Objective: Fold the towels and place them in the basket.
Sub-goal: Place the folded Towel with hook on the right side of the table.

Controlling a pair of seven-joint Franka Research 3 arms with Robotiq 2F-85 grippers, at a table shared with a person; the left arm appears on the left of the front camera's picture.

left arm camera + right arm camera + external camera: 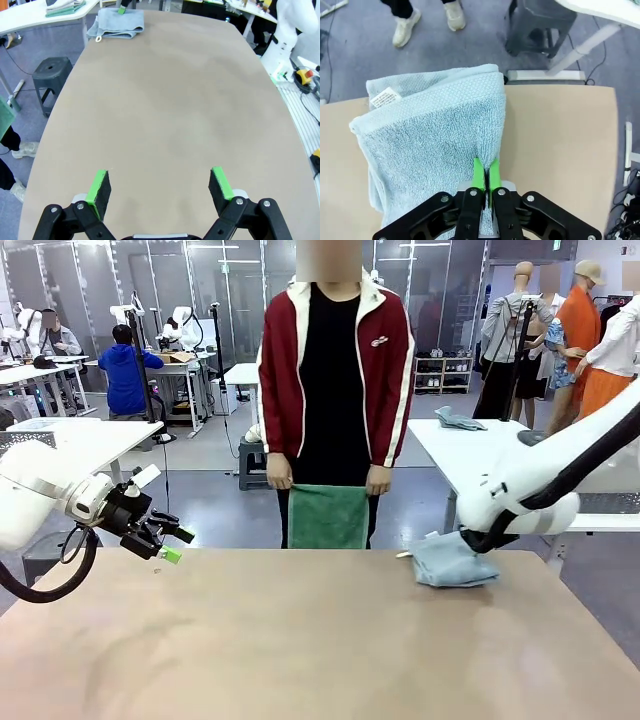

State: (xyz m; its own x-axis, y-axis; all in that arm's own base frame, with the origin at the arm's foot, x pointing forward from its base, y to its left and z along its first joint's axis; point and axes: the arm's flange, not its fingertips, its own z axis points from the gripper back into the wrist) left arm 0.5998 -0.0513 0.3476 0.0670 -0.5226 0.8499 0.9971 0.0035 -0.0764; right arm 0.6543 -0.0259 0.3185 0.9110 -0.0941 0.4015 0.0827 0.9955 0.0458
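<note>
A folded light blue-grey towel [450,562] lies at the far right of the brown table [300,640], close to its far edge. My right gripper [485,176] is shut on a pinched fold of this towel [430,145], whose white label points toward the table's edge. At the table's left side, my left gripper [170,545] hangs open with nothing between its fingers [100,185]; its wrist view shows the same towel [117,24] far across the bare tabletop. A person at the far side holds a green towel [328,515] up by its top corners. The basket is out of view.
A white side table [470,455] carrying a grey cloth [458,420] stands beyond the right corner. A dark stool [540,22] and the person's shoes [427,20] are on the floor just past the table's far edge. Cables and an emergency-stop box [304,76] lie beside the table.
</note>
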